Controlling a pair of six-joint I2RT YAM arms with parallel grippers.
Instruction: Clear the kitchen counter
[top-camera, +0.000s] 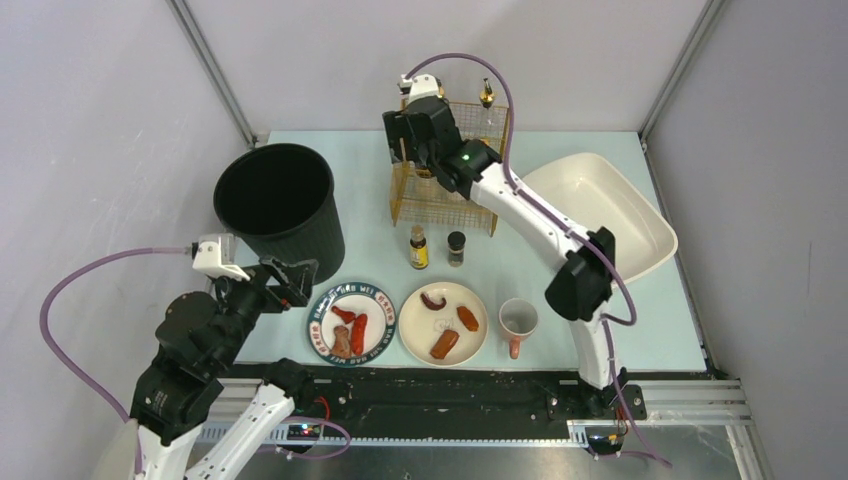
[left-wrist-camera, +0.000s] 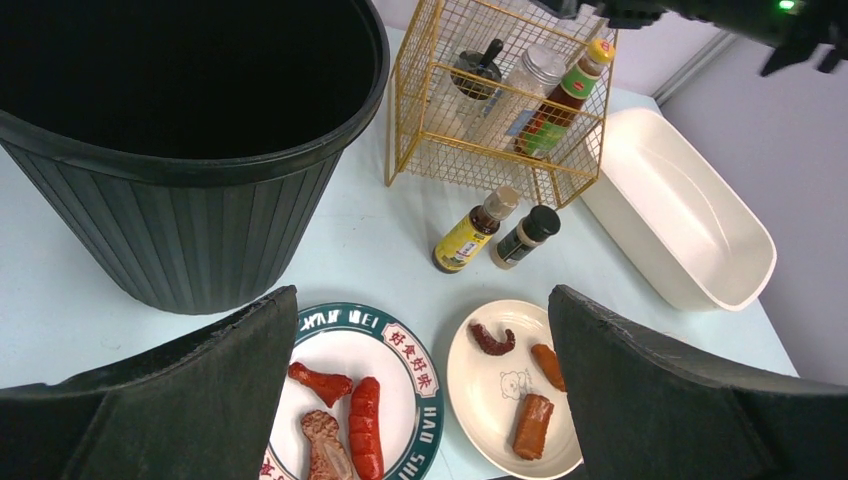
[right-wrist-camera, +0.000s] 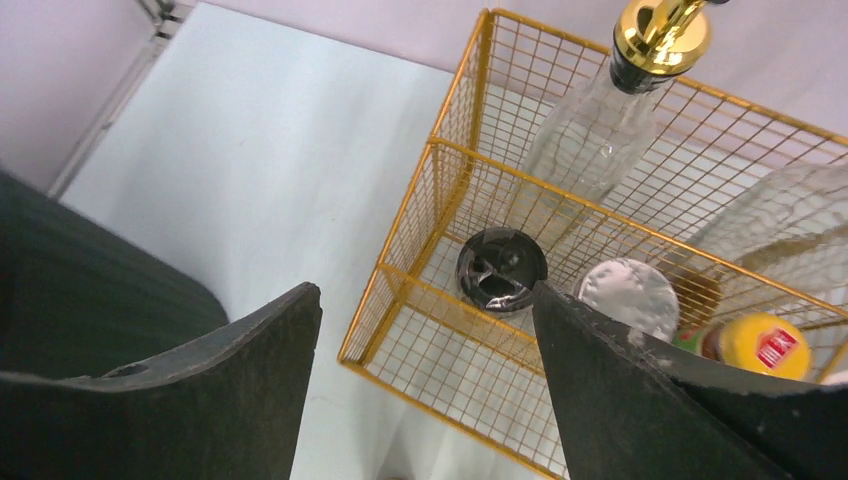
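The wire rack (top-camera: 447, 165) stands toward the far edge of the kitchen counter (top-camera: 360, 180). The right gripper (right-wrist-camera: 425, 300) hovers above the rack's left side, jaws released and empty.

Only the right wrist view looks down into the rack:
- a gold-pump glass bottle (right-wrist-camera: 600, 130)
- a black cap (right-wrist-camera: 500, 268)
- a yellow cap (right-wrist-camera: 765, 345)

The left gripper (left-wrist-camera: 422, 300), on the near side of the rack, is released and empty. The left wrist view shows red Chinese characters on the rim of the green-rimmed plate (left-wrist-camera: 410, 355). Bottle labels are unreadable.

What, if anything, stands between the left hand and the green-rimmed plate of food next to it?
Nothing visible does. The open left hand hangs just beside the green-rimmed plate, with no object between them. The black bin stands farther back, off that line.
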